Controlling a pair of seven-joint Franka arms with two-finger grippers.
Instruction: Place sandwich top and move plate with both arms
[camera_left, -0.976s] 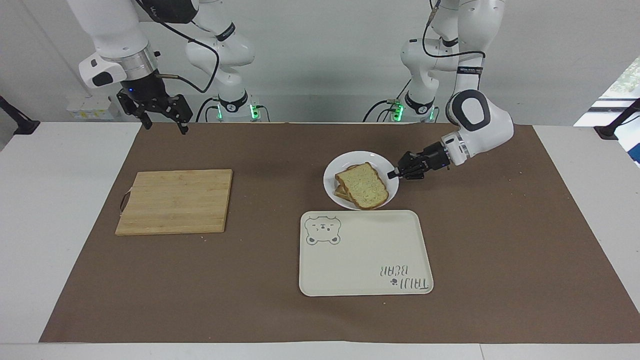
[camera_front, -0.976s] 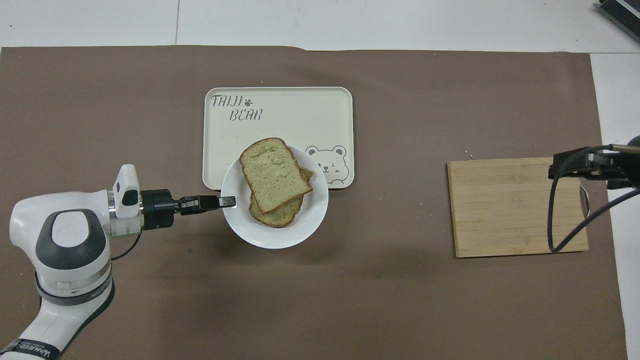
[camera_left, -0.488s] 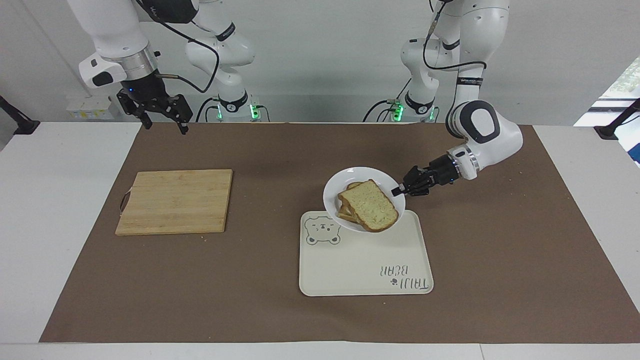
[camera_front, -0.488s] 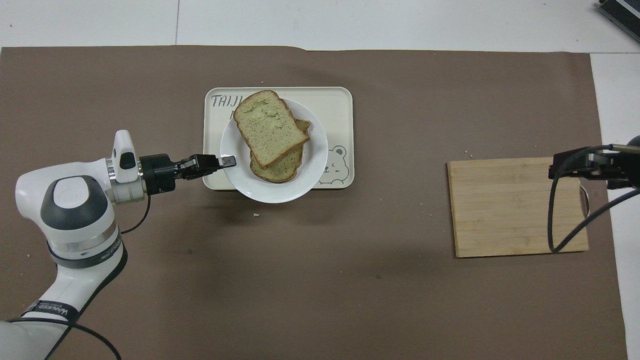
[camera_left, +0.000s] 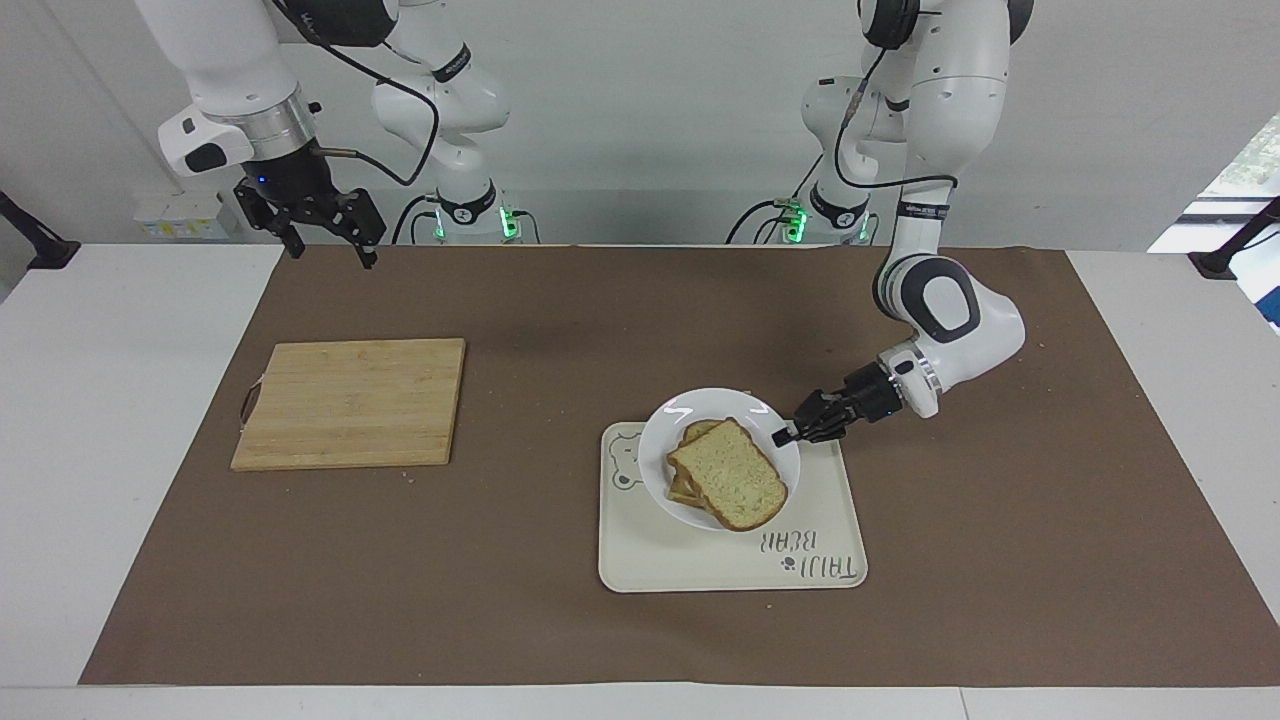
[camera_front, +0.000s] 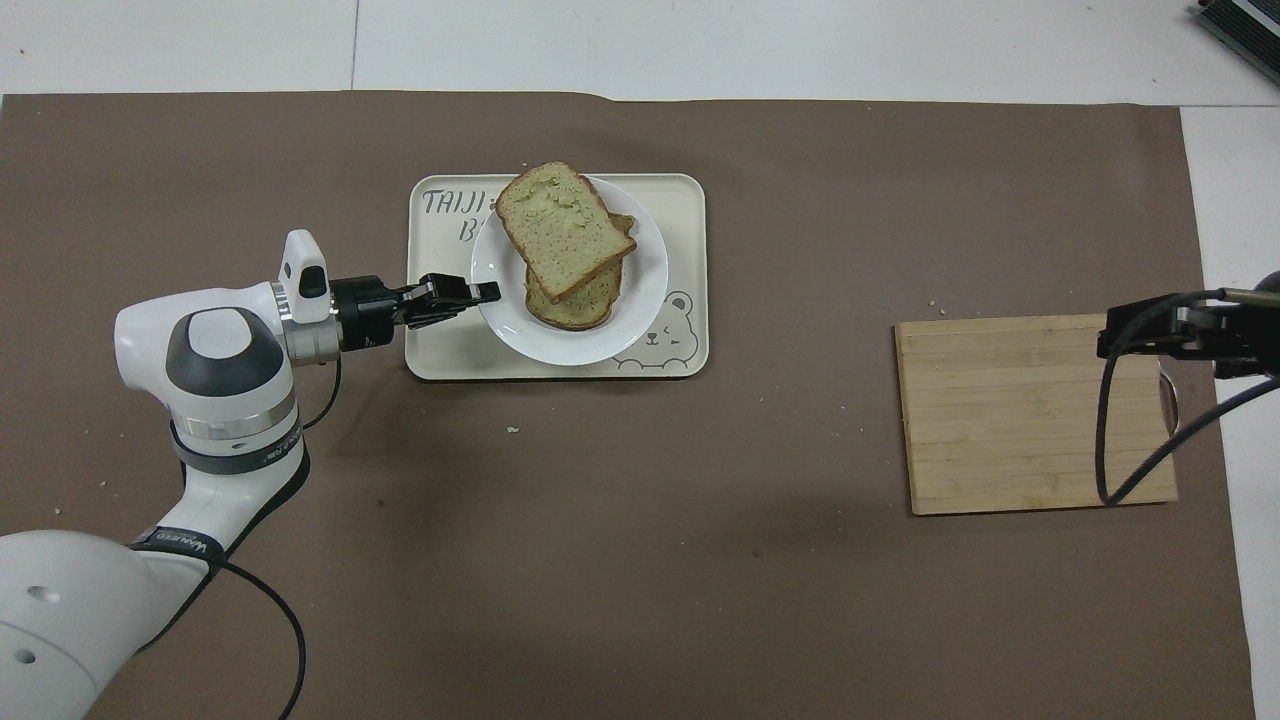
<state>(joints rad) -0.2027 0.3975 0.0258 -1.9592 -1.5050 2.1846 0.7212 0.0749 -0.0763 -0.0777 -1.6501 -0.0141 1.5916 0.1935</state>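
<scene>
The sandwich top (camera_left: 728, 488) (camera_front: 562, 230), a pale speckled slice with brown crust, lies on a lower slice on the white plate (camera_left: 670, 420) (camera_front: 560, 345). My left gripper (camera_left: 783, 435) (camera_front: 487, 291) is shut on the plate's rim at the left arm's end and holds the plate over the cream bear tray (camera_left: 820, 545) (camera_front: 440, 350). I cannot tell whether the plate touches the tray. My right gripper (camera_left: 325, 245) (camera_front: 1110, 340) waits raised near the wooden cutting board, its fingers apart and empty.
A wooden cutting board (camera_left: 350, 403) (camera_front: 1030, 415) lies toward the right arm's end of the brown mat (camera_left: 500, 600). Crumbs dot the mat. White table shows around the mat's edges.
My left gripper has carried the plate with the sandwich away from the robots, from the mat onto the area over the bear tray. The right arm has not moved.
</scene>
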